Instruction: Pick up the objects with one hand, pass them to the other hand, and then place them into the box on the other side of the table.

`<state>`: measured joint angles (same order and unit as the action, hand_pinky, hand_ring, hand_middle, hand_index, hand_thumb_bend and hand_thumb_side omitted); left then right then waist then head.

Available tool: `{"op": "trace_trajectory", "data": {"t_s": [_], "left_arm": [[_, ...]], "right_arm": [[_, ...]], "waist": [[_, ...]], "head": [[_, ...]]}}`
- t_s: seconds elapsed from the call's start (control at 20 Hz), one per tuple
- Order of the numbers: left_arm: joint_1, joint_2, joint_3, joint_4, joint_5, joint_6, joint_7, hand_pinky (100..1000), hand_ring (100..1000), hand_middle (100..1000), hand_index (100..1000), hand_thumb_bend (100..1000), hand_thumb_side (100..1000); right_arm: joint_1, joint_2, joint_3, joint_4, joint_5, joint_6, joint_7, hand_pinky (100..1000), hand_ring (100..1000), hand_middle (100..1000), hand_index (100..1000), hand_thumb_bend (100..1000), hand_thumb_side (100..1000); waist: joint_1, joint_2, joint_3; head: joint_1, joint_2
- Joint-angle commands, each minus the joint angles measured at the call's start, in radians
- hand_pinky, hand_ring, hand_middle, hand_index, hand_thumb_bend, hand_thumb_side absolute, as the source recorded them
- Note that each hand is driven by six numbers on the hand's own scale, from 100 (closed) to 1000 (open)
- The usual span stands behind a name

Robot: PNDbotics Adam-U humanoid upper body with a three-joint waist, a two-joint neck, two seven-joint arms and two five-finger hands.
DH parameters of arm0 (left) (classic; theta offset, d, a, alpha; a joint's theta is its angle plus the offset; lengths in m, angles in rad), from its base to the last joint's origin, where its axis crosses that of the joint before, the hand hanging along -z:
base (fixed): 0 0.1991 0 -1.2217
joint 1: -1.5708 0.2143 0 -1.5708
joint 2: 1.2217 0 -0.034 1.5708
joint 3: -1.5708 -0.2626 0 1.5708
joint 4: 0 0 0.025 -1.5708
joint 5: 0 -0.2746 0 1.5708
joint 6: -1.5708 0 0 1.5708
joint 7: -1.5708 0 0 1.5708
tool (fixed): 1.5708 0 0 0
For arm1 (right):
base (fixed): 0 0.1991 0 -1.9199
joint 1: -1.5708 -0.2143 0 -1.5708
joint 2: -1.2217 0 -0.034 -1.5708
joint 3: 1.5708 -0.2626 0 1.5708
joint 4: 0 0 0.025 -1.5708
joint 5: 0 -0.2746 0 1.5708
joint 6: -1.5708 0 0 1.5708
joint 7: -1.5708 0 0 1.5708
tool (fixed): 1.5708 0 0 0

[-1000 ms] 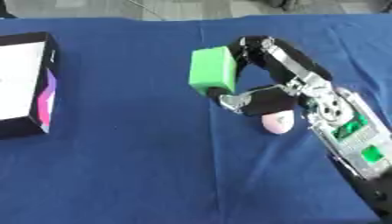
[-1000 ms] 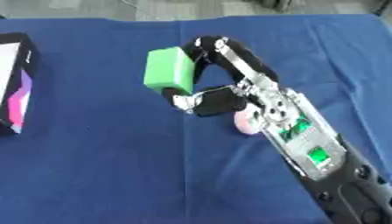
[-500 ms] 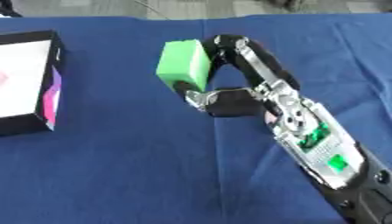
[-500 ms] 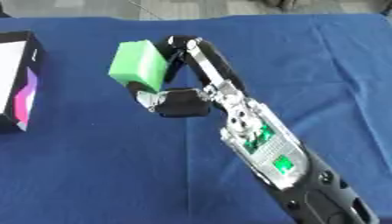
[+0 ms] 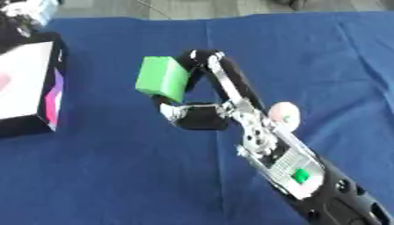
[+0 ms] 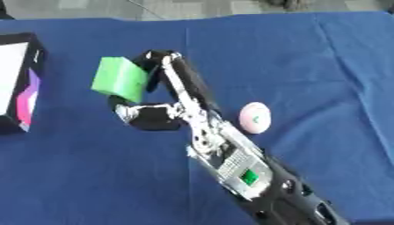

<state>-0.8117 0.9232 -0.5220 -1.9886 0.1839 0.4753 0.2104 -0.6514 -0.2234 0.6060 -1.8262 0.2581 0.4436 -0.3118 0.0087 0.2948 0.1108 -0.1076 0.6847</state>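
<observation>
A green block [image 5: 162, 79] hangs above the blue cloth, pinched between the fingers and thumb of my right hand [image 5: 202, 104]. The arm runs in from the lower right. A small pink and white ball [image 6: 255, 117] lies on the cloth to the right of that arm. At the left edge stands an open box [image 5: 29, 88] with black walls and a white and pink inside. The block is right of the box and apart from it. My left hand shows partly in the left eye view.
A blue cloth [image 5: 115, 176] covers the table. Grey floor shows along the far edge. Part of my left hand hangs at the far left corner behind the box.
My right hand has carried the green block leftward, toward the box. The pink ball stays on the cloth and now shows uncovered to the arm's right.
</observation>
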Motion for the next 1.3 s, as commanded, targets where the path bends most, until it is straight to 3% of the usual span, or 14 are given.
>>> {"op": "trace_trajectory", "data": {"t_s": [0.05,0.1,0.15,0.45,0.7,0.9,1.1,1.3], "left_arm": [[-0.033,0.004,-0.050,-0.011,-0.027,0.021,-0.047,807,805,798,888,177,715],[-0.036,0.001,-0.054,-0.011,-0.039,0.024,-0.064,807,805,798,888,177,715],[-0.043,-0.002,-0.060,-0.011,-0.048,0.028,-0.080,866,847,834,921,382,554],[-0.135,-0.048,-0.193,-0.011,-0.125,0.112,-0.175,874,855,839,923,428,517],[-0.184,-0.077,-0.292,-0.011,-0.193,0.179,-0.246,906,883,847,909,577,381],[-0.203,-0.078,-0.328,-0.011,-0.257,0.196,-0.311,912,890,846,900,621,255],[-0.208,-0.074,-0.341,-0.011,-0.325,0.183,-0.379,909,889,840,887,597,111],[-0.195,-0.057,-0.312,-0.011,-0.392,0.159,-0.446,907,886,834,874,568,100]], "right_arm": [[-0.011,0.008,0.010,0.017,0.007,-0.020,-0.033,800,485,483,593,100,138],[-0.010,0.009,0.011,0.023,0.006,-0.025,-0.039,800,485,483,593,100,138],[-0.014,0.011,0.014,0.022,0.008,-0.032,-0.045,792,484,483,593,100,126],[-0.016,0.032,0.034,0.052,0.042,-0.066,-0.131,791,486,487,597,100,147],[-0.018,0.040,0.067,0.057,0.018,-0.092,-0.189,792,486,486,596,100,174],[-0.019,0.041,0.081,0.056,-0.010,-0.121,-0.213,793,485,486,597,100,200],[-0.020,0.040,0.084,0.050,-0.032,-0.145,-0.222,793,484,485,595,100,206],[-0.019,0.037,0.087,0.054,-0.033,-0.158,-0.218,792,472,484,594,100,196]], "waist": [[0.003,-0.029,0.006],[0.002,-0.029,0.007],[0.005,-0.029,0.003],[0.007,-0.031,0.009],[0.008,-0.033,0.015],[0.010,-0.031,0.016],[0.011,-0.028,0.016],[0.010,-0.027,0.015]], "head": [[-0.006,0.004],[-0.007,0.004],[0.001,0.001],[0.005,-0.007],[0.006,-0.012],[0.004,-0.015],[0.003,-0.016],[0.002,-0.017]]}}
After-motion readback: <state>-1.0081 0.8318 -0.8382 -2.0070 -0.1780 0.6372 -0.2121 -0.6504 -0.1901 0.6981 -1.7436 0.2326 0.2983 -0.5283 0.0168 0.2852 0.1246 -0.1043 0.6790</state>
